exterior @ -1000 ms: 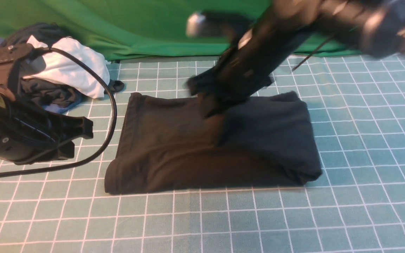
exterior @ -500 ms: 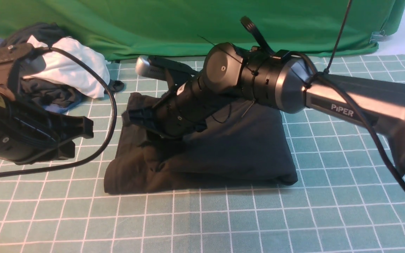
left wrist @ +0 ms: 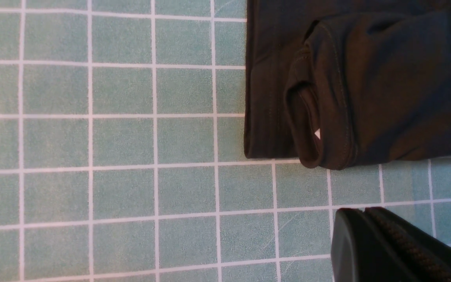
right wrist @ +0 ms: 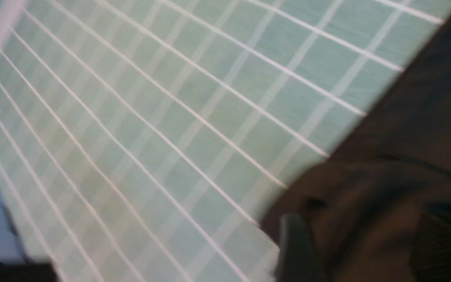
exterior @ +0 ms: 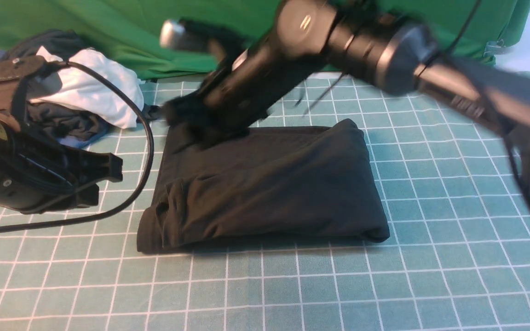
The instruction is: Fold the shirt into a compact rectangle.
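The black shirt [exterior: 269, 184] lies folded into a thick rectangle on the gridded mat, its folded edge to the right. Its left end shows a rolled hem with a speck of white label [left wrist: 317, 134]. My right gripper [exterior: 177, 117] is blurred and hovers over the shirt's far left corner. Its jaws stand apart in the right wrist view [right wrist: 366, 246], above the dark cloth [right wrist: 405, 156] with nothing pinched between them. My left gripper [exterior: 108, 177] rests shut over the mat to the left of the shirt [left wrist: 366, 78], and its tips [left wrist: 360, 213] hold nothing.
A heap of dark, white and blue garments [exterior: 85, 87] lies at the back left. A green cloth [exterior: 200, 32] hangs across the back. A black cable [exterior: 147, 138] loops from the left arm over the green gridded mat [exterior: 292, 285].
The right arm carried the shirt's right portion over to the left and laid it down. Its jaws opened and the cloth dropped flat, and the gripper now lifts off. The left arm stayed still.
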Controlling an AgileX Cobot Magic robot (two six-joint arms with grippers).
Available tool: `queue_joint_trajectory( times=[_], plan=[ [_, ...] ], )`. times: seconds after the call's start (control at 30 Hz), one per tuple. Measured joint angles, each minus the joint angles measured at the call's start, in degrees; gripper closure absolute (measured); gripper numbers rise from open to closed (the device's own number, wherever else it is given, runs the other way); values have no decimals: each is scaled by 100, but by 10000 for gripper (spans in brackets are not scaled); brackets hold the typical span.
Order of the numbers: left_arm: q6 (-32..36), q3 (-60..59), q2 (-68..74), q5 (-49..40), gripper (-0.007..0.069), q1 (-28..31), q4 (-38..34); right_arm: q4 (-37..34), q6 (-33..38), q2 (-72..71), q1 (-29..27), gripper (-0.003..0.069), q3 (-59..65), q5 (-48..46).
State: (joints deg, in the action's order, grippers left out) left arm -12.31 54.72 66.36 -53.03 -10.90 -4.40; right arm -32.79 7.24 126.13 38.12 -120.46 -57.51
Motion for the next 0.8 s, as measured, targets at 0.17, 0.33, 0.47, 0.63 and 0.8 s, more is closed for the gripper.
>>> queue_joint_trajectory(
  times=[0.17, 0.33, 0.47, 0.63, 0.8],
  plan=[
    [492, 0, 134, 364, 613, -7, -733, 1314, -9, -120, -672, 629, -522, -1033],
    [615, 0, 904, 642, 613, -240, -960, 1588, 145, -901, -1266, 654, -49, -1140],
    [638, 66, 1621, 873, 595, -292, -930, 1588, 452, -1722, -1474, 657, 791, -1183],
    [650, 507, 2323, 1096, 466, -292, -627, 1610, 828, -2902, -1656, 657, 2164, -1201],
    [590, 967, 2989, 1144, 226, -292, -480, 1725, 1035, -4102, -1781, 657, 3379, -1074]
  ],
)
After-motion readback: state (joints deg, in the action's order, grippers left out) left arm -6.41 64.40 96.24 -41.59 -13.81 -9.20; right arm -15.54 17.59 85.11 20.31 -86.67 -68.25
